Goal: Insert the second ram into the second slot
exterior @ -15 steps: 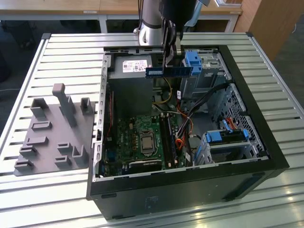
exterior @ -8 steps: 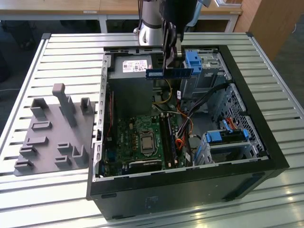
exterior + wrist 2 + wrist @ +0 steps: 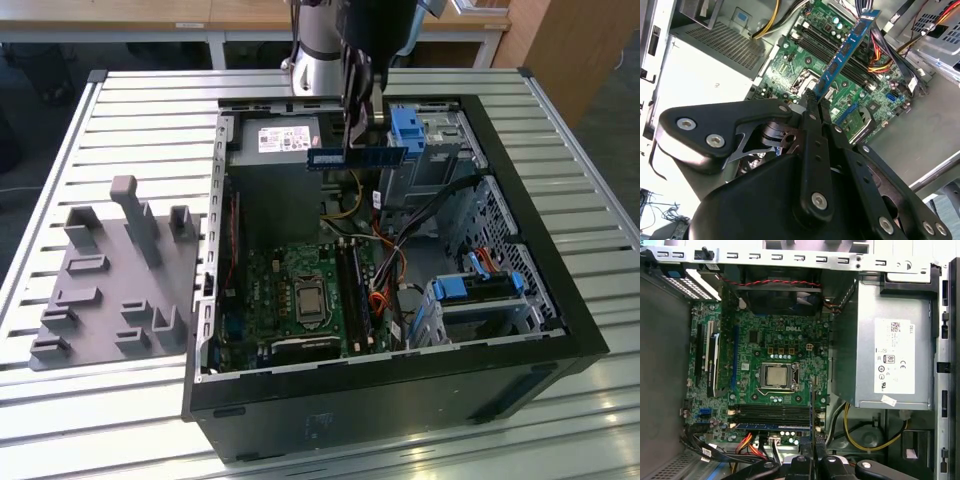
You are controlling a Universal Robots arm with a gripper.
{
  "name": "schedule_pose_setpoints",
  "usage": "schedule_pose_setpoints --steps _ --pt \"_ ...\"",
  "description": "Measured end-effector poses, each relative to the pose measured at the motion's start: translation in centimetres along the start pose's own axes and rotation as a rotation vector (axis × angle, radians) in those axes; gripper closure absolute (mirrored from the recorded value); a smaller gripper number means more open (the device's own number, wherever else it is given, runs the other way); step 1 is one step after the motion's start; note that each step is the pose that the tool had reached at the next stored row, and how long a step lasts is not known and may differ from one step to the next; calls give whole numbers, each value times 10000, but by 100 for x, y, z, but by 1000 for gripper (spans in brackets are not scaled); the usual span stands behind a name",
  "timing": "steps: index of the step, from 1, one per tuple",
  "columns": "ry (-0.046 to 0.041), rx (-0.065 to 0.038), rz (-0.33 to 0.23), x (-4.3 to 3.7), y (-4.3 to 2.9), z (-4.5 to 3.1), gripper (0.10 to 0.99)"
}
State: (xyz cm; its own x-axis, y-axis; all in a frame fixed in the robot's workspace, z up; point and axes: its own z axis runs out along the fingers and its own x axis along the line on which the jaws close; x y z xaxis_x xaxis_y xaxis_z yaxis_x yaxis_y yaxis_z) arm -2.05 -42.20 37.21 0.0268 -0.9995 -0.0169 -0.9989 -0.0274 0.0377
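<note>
The second ram (image 3: pixel 355 157) is a long blue stick with dark chips, held level in the air above the open computer case (image 3: pixel 560 300). My gripper (image 3: pixel 357 138) is shut on its upper edge, near the grey power supply (image 3: pixel 285 140). In the second wrist view the ram (image 3: pixel 845 47) runs out from between my fingertips (image 3: pixel 809 101) toward the green motherboard (image 3: pixel 805 65). In the first wrist view the ram (image 3: pixel 812 410) shows edge-on, just past one end of the long black memory slots (image 3: pixel 772 415). A blue strip (image 3: pixel 772 426) lies along the slots' outer side.
Yellow, red and black cables (image 3: pixel 385 265) run close to the memory slots (image 3: pixel 352 290). Blue drive brackets (image 3: pixel 408 130) stand beside the gripper. The processor socket (image 3: pixel 776 375) sits mid-board. A grey fixture plate with pegs (image 3: pixel 110 280) lies at the exterior view's left on the slatted table (image 3: pixel 150 100).
</note>
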Motion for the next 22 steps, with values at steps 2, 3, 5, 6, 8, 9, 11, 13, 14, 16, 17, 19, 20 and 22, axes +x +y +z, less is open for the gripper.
schedule_pose_setpoints --steps 2,3,5,6,8,9,11,13,14,16,17,19,20,22 --pt "0 0 0 10 0 0 949" --pt "1 0 -1 15 0 -1 949" --pt "0 0 0 25 1 0 949" --pt "0 0 0 31 1 0 949" --pt "-1 0 0 42 1 0 949" --pt "-1 0 0 47 1 0 949" --pt "0 0 0 57 2 -1 949" --pt "0 0 -1 66 2 -1 949" --pt "0 0 0 70 2 -1 949" --pt "0 0 0 80 2 -1 949" --pt "-1 0 0 84 2 -1 949" --pt "0 0 0 94 3 -1 949" --pt "0 0 0 98 3 -2 949" --pt "0 0 0 107 3 -2 949"
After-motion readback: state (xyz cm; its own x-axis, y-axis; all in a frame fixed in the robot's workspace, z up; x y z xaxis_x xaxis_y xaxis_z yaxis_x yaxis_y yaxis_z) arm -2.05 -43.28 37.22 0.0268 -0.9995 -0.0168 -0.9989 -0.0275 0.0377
